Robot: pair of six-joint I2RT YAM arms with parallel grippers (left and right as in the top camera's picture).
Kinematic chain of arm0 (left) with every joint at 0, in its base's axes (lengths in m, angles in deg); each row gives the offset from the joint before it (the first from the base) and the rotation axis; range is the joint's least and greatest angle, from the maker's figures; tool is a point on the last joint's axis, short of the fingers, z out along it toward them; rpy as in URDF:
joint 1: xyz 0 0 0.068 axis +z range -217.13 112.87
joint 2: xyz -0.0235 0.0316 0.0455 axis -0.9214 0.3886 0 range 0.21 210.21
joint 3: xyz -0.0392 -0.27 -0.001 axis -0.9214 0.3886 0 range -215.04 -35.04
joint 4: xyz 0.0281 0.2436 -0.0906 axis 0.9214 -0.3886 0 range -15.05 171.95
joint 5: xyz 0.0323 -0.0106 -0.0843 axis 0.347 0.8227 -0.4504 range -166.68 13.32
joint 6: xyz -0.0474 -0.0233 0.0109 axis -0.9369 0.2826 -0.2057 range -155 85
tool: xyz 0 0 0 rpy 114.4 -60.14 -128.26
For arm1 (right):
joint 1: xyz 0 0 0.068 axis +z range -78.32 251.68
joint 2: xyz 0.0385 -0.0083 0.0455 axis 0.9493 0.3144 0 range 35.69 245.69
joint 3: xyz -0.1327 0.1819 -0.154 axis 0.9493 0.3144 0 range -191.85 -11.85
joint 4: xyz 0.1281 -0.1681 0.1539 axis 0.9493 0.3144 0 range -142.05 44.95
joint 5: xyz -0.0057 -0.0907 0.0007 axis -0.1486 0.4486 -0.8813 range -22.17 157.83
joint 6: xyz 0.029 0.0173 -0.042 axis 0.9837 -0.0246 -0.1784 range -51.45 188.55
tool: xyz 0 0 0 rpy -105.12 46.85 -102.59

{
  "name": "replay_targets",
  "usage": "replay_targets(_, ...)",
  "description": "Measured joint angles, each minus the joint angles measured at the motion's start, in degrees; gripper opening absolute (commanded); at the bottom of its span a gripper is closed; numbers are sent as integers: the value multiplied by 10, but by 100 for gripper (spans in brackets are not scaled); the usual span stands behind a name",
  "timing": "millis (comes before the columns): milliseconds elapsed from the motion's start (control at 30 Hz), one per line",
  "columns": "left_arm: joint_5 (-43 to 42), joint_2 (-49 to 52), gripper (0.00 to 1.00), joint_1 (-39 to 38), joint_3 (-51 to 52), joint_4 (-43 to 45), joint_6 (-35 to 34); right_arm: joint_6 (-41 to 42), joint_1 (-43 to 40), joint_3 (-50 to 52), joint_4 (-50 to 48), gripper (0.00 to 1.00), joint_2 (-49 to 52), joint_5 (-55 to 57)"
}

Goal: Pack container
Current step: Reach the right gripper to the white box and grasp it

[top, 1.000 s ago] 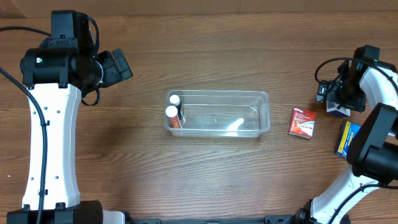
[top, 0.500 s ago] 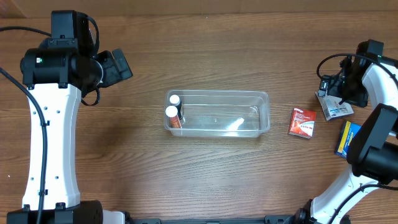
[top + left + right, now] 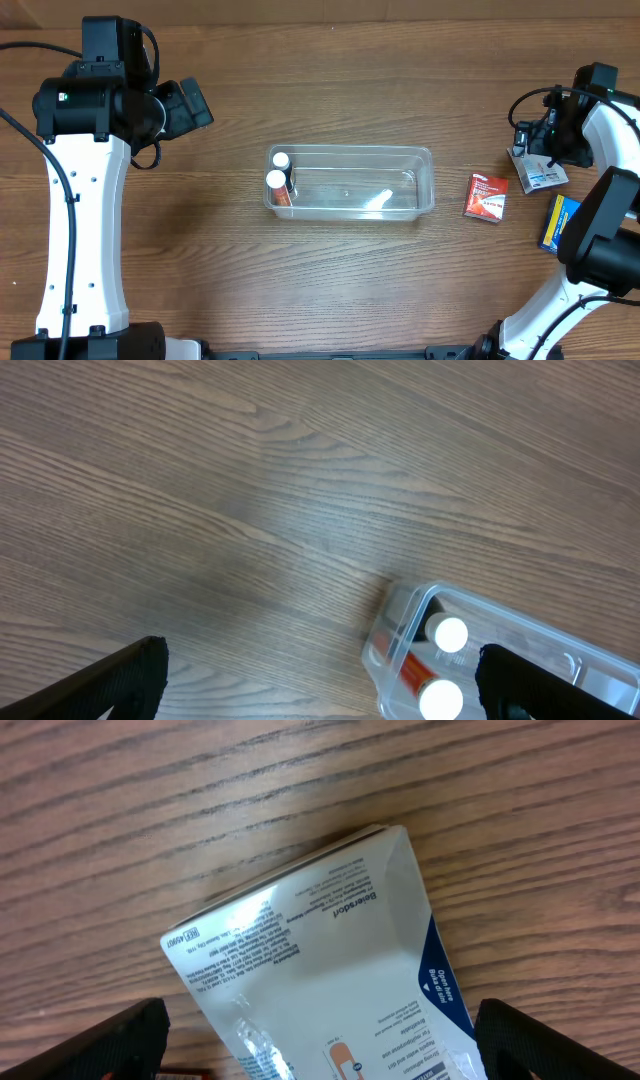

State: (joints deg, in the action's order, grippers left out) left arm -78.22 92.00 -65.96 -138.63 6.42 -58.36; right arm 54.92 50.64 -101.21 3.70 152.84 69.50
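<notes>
The clear plastic container (image 3: pixel 400 152) lies mid-table, long side left to right. Two white-capped bottles (image 3: pixel 277 172) stand at its left end; they also show in the left wrist view (image 3: pixel 447 660) inside the container's corner (image 3: pixel 392 622). My left gripper (image 3: pixel 196 104) hovers far left of the container, open and empty (image 3: pixel 320 695). My right gripper (image 3: pixel 528 150) is at the far right, open, its fingers spread either side of a white box with a blue corner (image 3: pixel 310 960), which lies flat on the table (image 3: pixel 541 177).
A red box (image 3: pixel 486 196) lies just right of the container. A blue and yellow box (image 3: pixel 558 222) lies at the far right, partly under the right arm. The table is brown wood.
The white box, a second ago mostly hidden under my right gripper, now lies flat and exposed; the gripper has shifted slightly up. The left arm has not moved.
</notes>
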Motion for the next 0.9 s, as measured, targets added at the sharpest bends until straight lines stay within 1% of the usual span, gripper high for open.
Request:
replay_targets(233,0,0,100,0,0,3,0,-10,0,0,2,100,21,2)
replay_targets(700,0,0,100,0,0,5,0,-14,-3,0,0,100,21,0)
replay_targets(900,0,0,100,0,0,5,0,-14,-3,-14,18,100,21,-4)
